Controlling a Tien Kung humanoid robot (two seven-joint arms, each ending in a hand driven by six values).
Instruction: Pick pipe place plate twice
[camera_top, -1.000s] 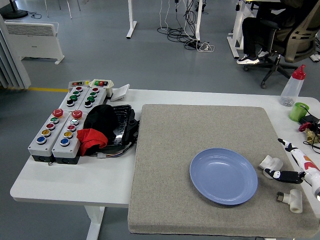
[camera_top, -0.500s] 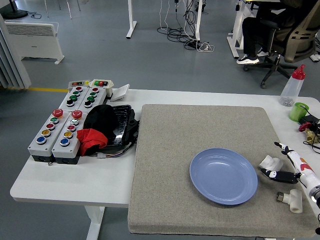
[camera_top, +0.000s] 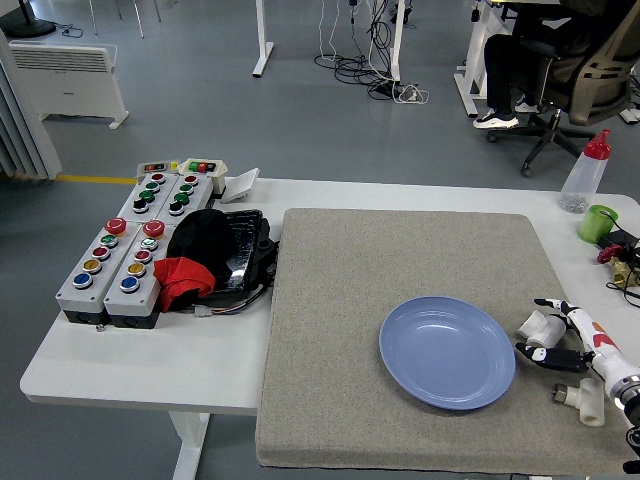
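Grey felt mat (camera_top: 400, 270) on white table. Blue plate (camera_top: 447, 351) empty. Right hand (camera_top: 570, 340) fingers spread around white pipe fitting (camera_top: 541, 327), not clamped. Second pipe fitting (camera_top: 584, 398) just beside, near mat's right edge.

White worktop (camera_top: 130, 372) carries grey mat (camera_top: 400, 260) right, button boxes (camera_top: 130, 250) left, black-red cloth bundle (camera_top: 200, 262) beside them, spray bottle (camera_top: 585, 172) and green cup (camera_top: 598, 222) far right.
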